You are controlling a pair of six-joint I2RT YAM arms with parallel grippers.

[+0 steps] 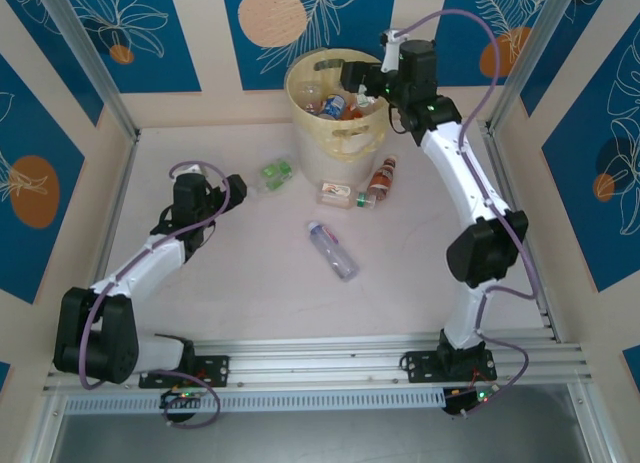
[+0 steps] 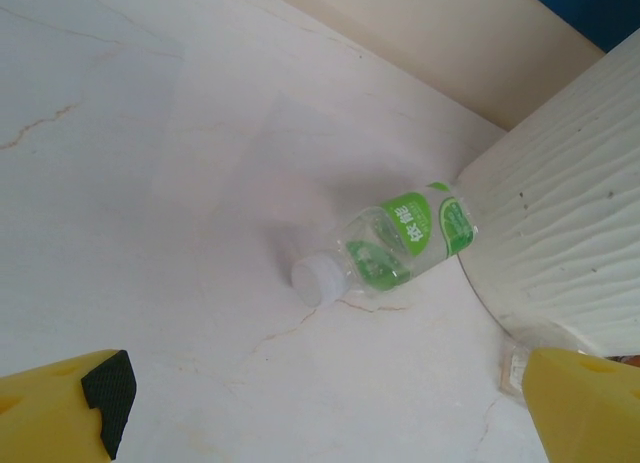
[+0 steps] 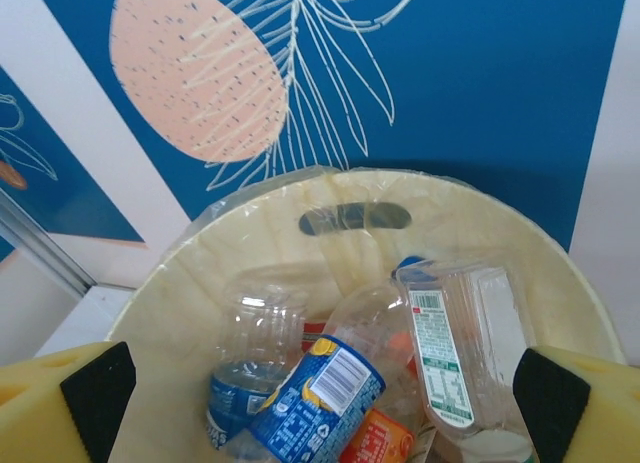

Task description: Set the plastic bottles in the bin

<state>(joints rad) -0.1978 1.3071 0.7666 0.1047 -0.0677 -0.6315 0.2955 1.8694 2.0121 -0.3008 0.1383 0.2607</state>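
Observation:
The pale yellow bin (image 1: pixel 340 133) stands at the back of the table with several plastic bottles in it. My right gripper (image 1: pixel 362 79) hovers open over its rim; below its spread fingers (image 3: pixel 75 401) lie a blue-labelled bottle (image 3: pixel 312 403) and a clear white-labelled one (image 3: pixel 455 348) inside the bin (image 3: pixel 250 243). My left gripper (image 1: pixel 236 188) is open, low over the table, nothing between its pads (image 2: pixel 70 415). A green-labelled bottle (image 2: pixel 400 245) with a white cap lies just ahead of it, against the bin wall (image 2: pixel 570 223); from above, that bottle (image 1: pixel 277 173) shows left of the bin.
Three more bottles lie on the table: a crushed one with a pale label (image 1: pixel 336 193), a red-orange one (image 1: pixel 380 181) right of it, and a clear blue-labelled one (image 1: pixel 332 249) in the middle. Metal frame posts and patterned walls close the table in.

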